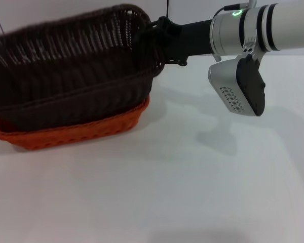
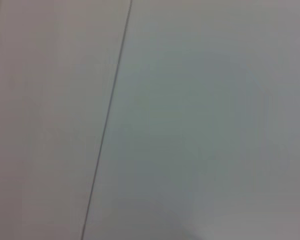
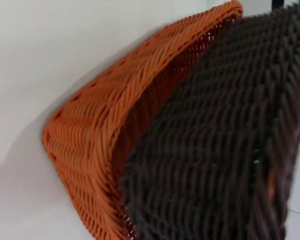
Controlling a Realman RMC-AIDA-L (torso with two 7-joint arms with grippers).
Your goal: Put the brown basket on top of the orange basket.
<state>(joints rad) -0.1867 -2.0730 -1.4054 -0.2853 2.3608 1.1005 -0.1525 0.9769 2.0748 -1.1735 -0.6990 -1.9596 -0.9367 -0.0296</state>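
- Sitting tilted inside the orange basket (image 1: pixel 66 132), the brown basket (image 1: pixel 66 76) has its right end raised, so the orange rim shows below it along the front and at the right corner.
- Both baskets stand on the white bench (image 1: pixel 192 192), at the left of the head view, with the orange one flat on the surface.
- The right arm reaches in from the right edge of the head view, and its black pincer (image 1: pixel 164 38) meets the brown basket at the raised far right corner of the braided rim.
- The pincer's tips are hidden behind that rim, so I cannot tell whether it is clenched on the weave or released.
- From the right wrist view, the brown basket (image 3: pixel 225 140) fills the near side, nested at an angle in the orange basket (image 3: pixel 105 130), with a strip of orange inner wall visible between them.
- The left wrist view shows only a pale surface crossed by a thin dark line; the left pincer does not appear in any view.
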